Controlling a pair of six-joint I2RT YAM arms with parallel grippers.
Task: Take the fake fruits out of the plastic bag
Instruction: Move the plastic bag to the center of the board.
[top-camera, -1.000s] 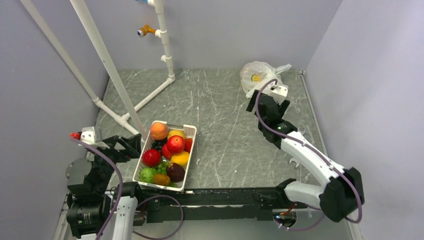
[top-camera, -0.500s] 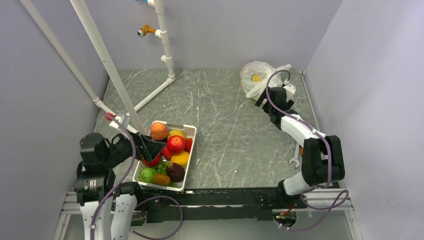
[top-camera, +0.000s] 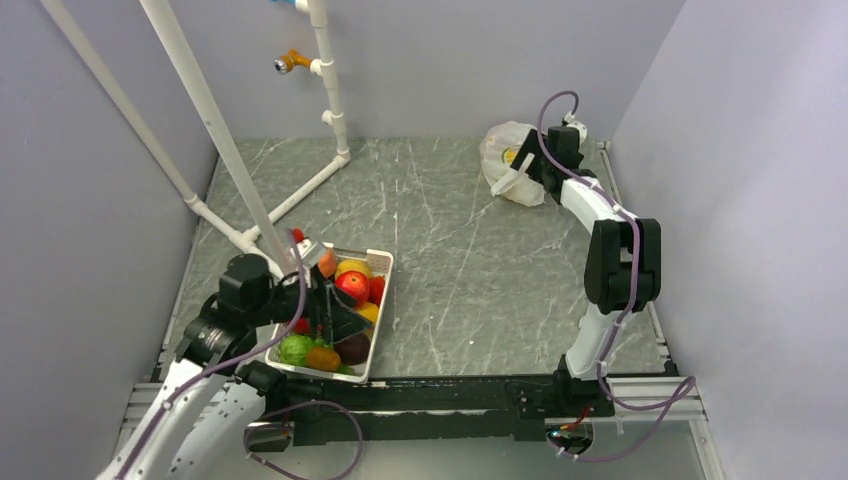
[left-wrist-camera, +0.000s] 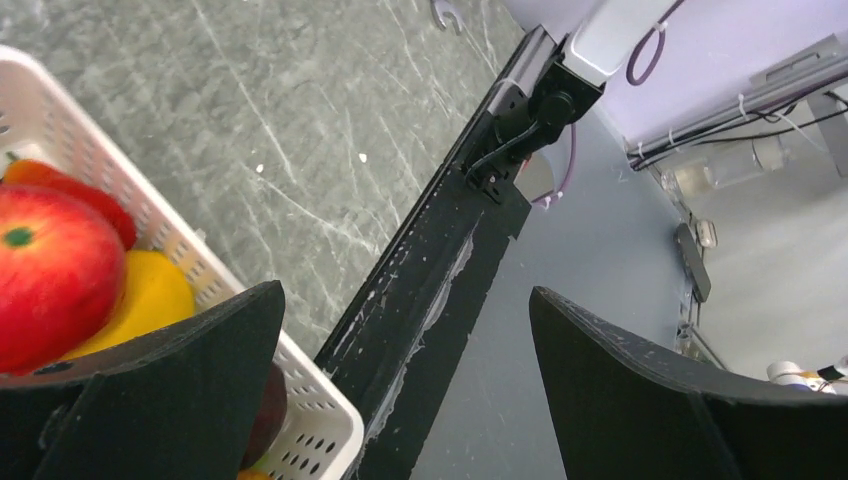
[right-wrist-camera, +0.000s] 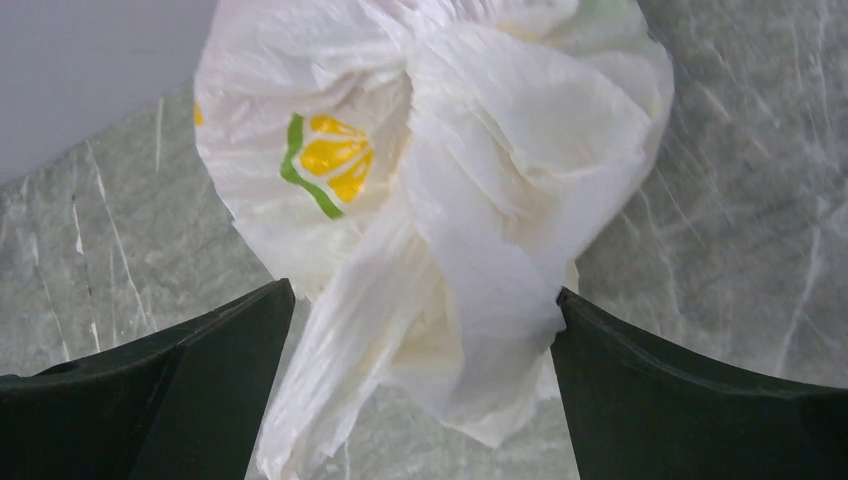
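Observation:
The white plastic bag (top-camera: 508, 155) lies crumpled at the back right of the table, with a yellow-green print (right-wrist-camera: 325, 160). Its film hides what is inside, so I see no fake fruits in it. My right gripper (top-camera: 532, 165) is open at the bag's near right side. In the right wrist view the gripper (right-wrist-camera: 422, 290) has the bag's bunched handles (right-wrist-camera: 470, 290) hanging between its jaws, which are not closed on them. My left gripper (top-camera: 338, 318) is open and empty above the near end of the white basket (top-camera: 383, 262). It also shows in the left wrist view (left-wrist-camera: 405, 290).
The basket (left-wrist-camera: 310, 400) holds several fruits, including a red apple (left-wrist-camera: 50, 270) and a yellow fruit (left-wrist-camera: 150, 300). A white pipe frame (top-camera: 250, 170) stands at the back left. A black rail (top-camera: 450, 395) runs along the near edge. A small wrench (left-wrist-camera: 447, 12) lies on the table.
My right gripper has moved back, up to the bag, with its jaws on either side of the handles. My left arm has swung down and right, over the basket.

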